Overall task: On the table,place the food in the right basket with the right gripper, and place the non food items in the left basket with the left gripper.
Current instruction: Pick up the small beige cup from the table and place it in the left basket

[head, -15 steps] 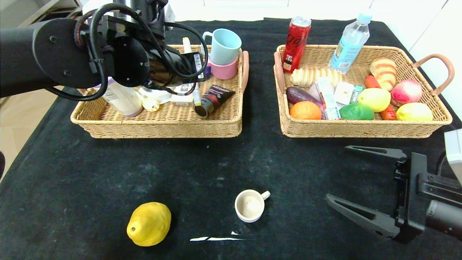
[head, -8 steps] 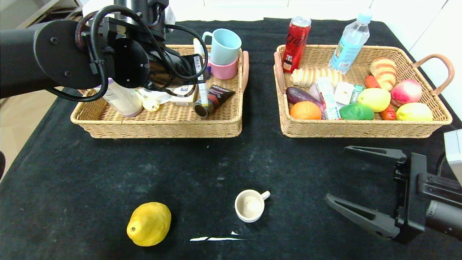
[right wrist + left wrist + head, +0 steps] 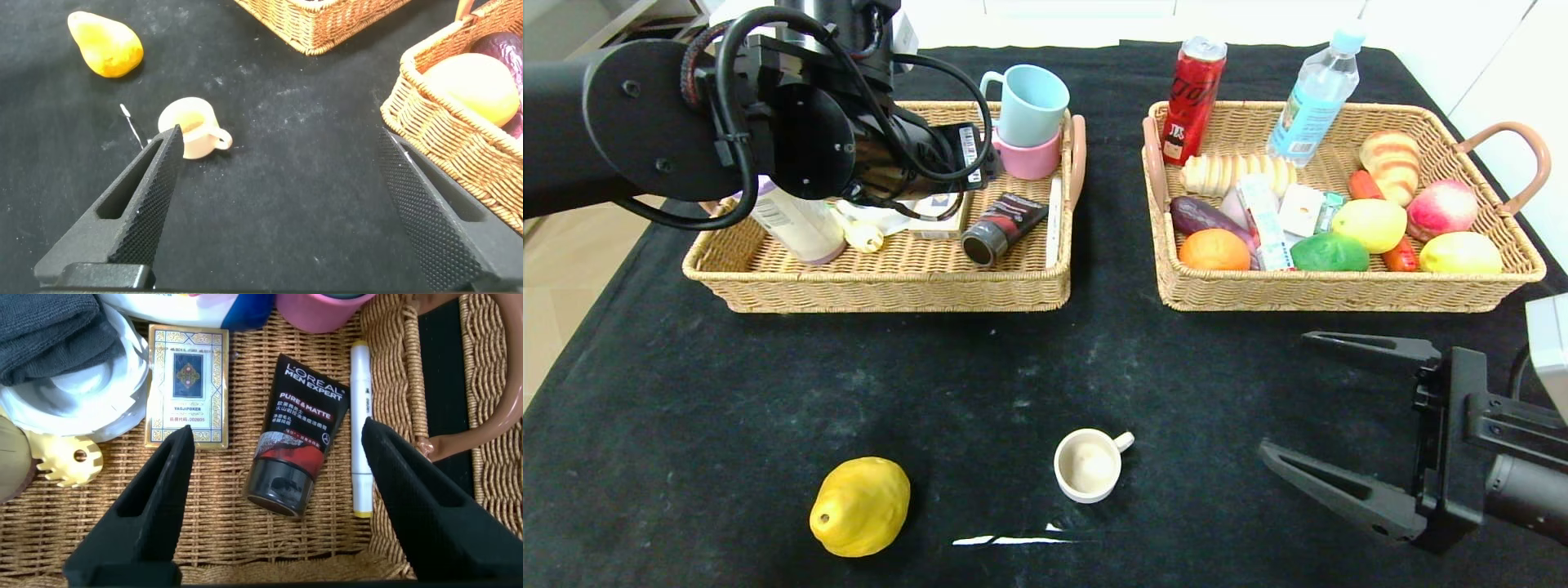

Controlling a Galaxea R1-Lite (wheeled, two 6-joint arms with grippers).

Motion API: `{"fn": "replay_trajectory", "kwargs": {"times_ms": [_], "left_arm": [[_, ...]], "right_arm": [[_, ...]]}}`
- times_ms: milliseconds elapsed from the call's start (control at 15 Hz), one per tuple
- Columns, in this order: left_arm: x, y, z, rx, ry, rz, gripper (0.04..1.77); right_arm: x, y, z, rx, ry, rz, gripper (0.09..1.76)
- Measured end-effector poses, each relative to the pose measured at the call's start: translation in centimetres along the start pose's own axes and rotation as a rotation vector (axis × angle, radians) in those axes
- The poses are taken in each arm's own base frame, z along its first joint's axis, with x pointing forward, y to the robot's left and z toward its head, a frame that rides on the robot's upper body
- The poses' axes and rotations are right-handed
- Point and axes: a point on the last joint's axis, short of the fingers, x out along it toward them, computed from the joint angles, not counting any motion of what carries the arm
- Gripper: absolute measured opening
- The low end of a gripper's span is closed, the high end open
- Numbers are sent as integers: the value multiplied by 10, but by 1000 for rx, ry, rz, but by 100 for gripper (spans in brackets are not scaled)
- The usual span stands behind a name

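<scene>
Left gripper: the left gripper (image 3: pixel 274 498) hovers over the left basket (image 3: pixel 882 282), jaws spread wide with nothing between them
What changed: a second ago the white marker pen (image 3: pixel 1054 222) stood upright in those jaws; half a second ago it was dropping; now it lies flat inside the basket along its right wall, just beside the black and red tube (image 3: pixel 1003 228)
Wrist check: the pen (image 3: pixel 360 429) rests on the wicker, apart from both fingers
Meaning: this non-food item looks delivered, so the left arm seems free to lift clear
Right gripper: the right gripper (image 3: pixel 1290 400) is parked low over the table (image 3: pixel 727 392) at the robot's right, fully open and empty
Left to sort: the cream cup (image 3: pixel 1088 465) for the left basket, the bumpy yellow fruit (image 3: pixel 859 505) for the right basket (image 3: pixel 1339 286); both sit on the near cloth, well apart from the baskets
</scene>
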Motion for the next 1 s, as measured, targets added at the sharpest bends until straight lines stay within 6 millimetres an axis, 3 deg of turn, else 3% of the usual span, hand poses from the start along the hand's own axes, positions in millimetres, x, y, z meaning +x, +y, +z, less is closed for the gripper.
{"fn": "replay_trajectory", "kwargs": {"times_ms": [333,1000], "left_arm": [[-14,-8,-15,48,56,-29,160],[-83,-21,-57,316,234,-230,168]], "right_arm": [[0,0,0,0,0,-1,171],[-2,0,2,-4,-8,-5,171]]}}
